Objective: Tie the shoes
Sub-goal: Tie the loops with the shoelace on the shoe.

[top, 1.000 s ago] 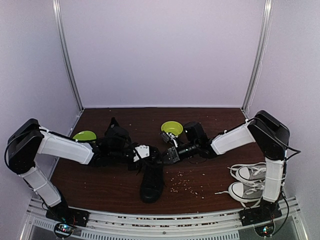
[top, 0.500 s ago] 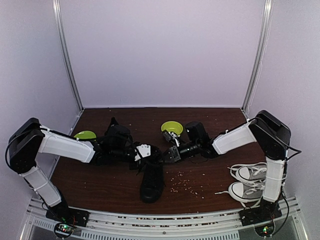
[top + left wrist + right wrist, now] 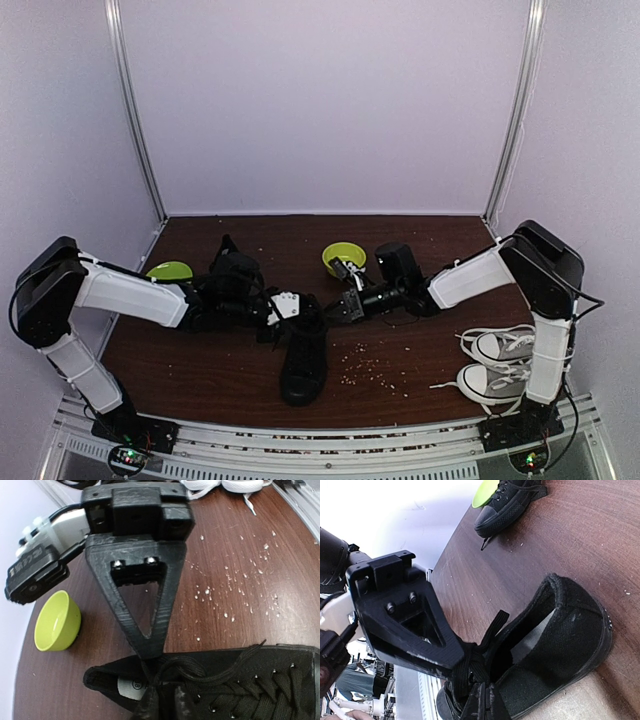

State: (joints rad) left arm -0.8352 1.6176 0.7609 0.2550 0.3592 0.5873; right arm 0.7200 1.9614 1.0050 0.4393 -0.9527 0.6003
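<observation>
One black shoe [image 3: 303,362] lies mid-table, toe toward the near edge; its open heel end shows in the left wrist view [image 3: 240,690] and the right wrist view [image 3: 560,645]. My left gripper [image 3: 284,305] is at the shoe's top on the left, shut on a black lace [image 3: 148,677]. My right gripper [image 3: 347,302] is just right of it, shut on a bunched black lace [image 3: 470,677]. A loose lace loop [image 3: 200,667] lies over the tongue. The second black shoe [image 3: 232,265] stands behind my left arm and also shows in the right wrist view [image 3: 507,502].
Two green bowls stand at the back, one in the centre [image 3: 343,258] and one on the left [image 3: 168,271]. Grey-and-white sneakers [image 3: 500,365] lie at the near right by the right arm's base. Pale crumbs [image 3: 370,370] are scattered right of the shoe.
My right gripper has moved a little to the right and back, away from the shoe, with the lace in it. The left gripper has barely moved.
</observation>
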